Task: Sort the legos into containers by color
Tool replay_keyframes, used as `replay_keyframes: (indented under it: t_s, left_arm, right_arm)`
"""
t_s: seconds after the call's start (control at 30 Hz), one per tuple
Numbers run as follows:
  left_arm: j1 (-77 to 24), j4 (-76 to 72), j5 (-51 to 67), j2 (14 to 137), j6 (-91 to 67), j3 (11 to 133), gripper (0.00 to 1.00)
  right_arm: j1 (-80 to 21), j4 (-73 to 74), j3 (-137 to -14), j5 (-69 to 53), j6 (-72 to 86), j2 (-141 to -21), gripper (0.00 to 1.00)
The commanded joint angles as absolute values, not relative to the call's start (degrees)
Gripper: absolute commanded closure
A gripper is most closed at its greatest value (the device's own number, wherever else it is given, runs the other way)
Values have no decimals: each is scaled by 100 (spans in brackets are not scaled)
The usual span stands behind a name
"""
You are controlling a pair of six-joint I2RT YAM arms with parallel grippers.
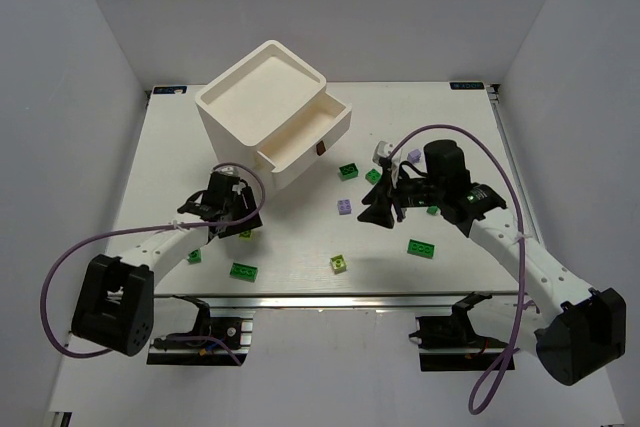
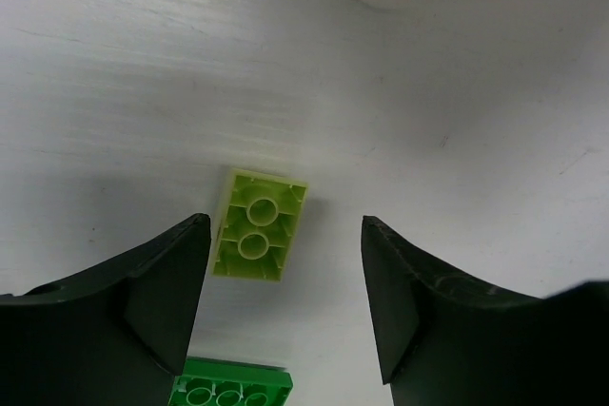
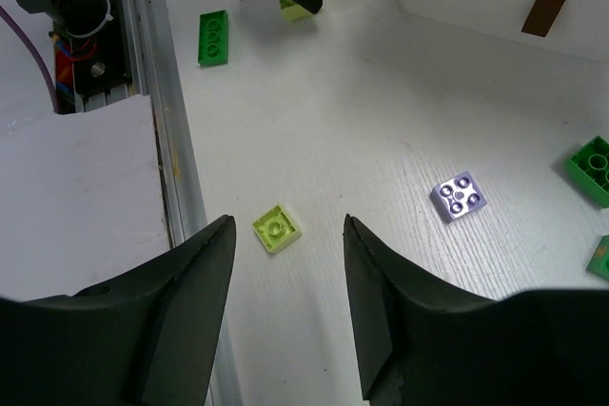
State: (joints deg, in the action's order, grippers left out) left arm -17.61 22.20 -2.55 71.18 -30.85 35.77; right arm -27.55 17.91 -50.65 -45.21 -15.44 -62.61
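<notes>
1. White plastic formed the cabinet point(image 1: 262, 87), which stood toward 11 o'clock on the table point(image 1: 480, 137) in the overhead view. One drawer point(image 1: 335, 129) was pulled out toward 4 o'clock, with a red-brown handle point(image 1: 321, 148) on its front.
2. The left gripper point(image 2: 284, 230) hung at 7 o'clock of the cabinet with its jaws spread and nothing held.
3. A yellow-green brick point(image 2: 259, 237) lay on the table between those fingers, hollow underside up. It sat closer to the finger on the 9 o'clock side of the wrist view; whether it touched that finger could not be told.
4. A green brick point(image 2: 231, 392) lay at 6 o'clock of the yellow-green brick, hollow underside up and cut off by the frame edge.
5. The right gripper point(image 3: 288, 223) hung over the middle of the table, at 4 o'clock of the cabinet, released and empty.
6. A small square yellow-green brick point(image 3: 277, 228) lay on the table between the right fingers in the wrist view, apart from both.
7. A pale purple brick point(image 3: 459, 197) lay at 3 o'clock of that square brick, well clear of the fingers.
8. More legos lay loose on the table in the overhead view:
   - a dark green brick point(image 1: 348, 171) just off the open drawer at 5 o'clock;
   - a second purple brick point(image 1: 413, 155) at 12 o'clock of the right wrist;
   - a long green brick point(image 1: 421, 248) toward 5 o'clock of the right gripper;
   - a tiny green brick point(image 1: 194, 256) beside the left arm.
</notes>
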Motion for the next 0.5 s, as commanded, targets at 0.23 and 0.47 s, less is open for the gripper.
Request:
replay_keyframes:
  t_s: [0.23,0.47]
  left_arm:
    - [-2162,2153,-1186,7532,-3269,3639,37]
    - [-2328,2188,-1406,7410,-3392,3612,63]
  right_arm:
    - [-2611,1723,-5001,-4781,-1591,-6179,45]
    - [-2514,1731,-4983,-4895,-1591,-6170,45]
